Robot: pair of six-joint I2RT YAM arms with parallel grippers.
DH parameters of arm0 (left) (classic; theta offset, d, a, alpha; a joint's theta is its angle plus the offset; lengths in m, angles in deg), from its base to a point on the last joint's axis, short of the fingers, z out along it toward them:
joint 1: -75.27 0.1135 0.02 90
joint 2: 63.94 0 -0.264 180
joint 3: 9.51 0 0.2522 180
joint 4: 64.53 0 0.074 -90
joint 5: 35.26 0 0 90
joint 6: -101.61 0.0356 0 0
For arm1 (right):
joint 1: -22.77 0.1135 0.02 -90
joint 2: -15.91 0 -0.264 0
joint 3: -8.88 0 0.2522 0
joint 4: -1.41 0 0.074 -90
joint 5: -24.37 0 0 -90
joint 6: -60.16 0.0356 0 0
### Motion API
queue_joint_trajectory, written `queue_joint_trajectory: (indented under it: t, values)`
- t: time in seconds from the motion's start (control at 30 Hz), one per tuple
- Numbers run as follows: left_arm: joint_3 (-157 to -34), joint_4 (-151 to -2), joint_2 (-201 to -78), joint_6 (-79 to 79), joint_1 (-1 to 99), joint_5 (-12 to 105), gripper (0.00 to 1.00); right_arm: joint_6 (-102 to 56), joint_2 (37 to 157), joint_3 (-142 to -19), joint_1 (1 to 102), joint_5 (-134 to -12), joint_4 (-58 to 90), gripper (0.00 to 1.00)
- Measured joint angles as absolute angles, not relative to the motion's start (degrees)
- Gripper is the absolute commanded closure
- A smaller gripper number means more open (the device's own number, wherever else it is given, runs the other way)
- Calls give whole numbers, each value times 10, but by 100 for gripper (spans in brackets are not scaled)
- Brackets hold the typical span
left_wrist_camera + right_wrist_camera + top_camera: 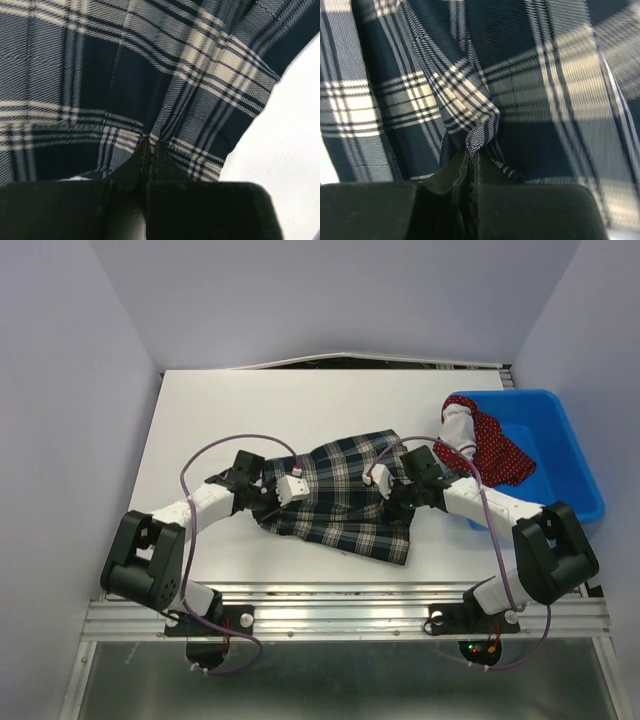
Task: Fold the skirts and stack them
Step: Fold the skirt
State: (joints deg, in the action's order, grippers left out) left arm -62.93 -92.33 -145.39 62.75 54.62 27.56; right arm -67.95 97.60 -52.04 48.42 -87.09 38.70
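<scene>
The pleated navy-and-white plaid skirt lies spread on the white table between my two arms. My left gripper is at its left edge, and in the left wrist view the gripper is shut on the plaid cloth. My right gripper is at the skirt's right edge. In the right wrist view the gripper is shut on a pinched fold of the plaid. The red polka-dot skirt hangs over the far left rim of the blue bin.
The blue plastic bin stands at the right edge of the table, just behind my right arm. Bare white table lies behind the plaid skirt, and a strip shows beside the skirt's edge in the left wrist view.
</scene>
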Motion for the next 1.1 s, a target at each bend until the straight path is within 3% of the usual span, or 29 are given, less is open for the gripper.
queue_joint_trajectory:
  t: [0.17,0.43,0.67,1.1]
  values:
    - [-683,-910,-1509,612,548,290,100,-657,1056,-525,493,-864,373,99]
    - [-762,-896,-1584,561,567,352,100,-637,1191,-683,491,-772,343,99]
    - [-756,-879,-1578,539,608,374,100,-645,1304,-832,493,-732,313,99]
    - [-799,-962,-1493,499,612,405,100,-666,1263,-945,501,-735,404,99]
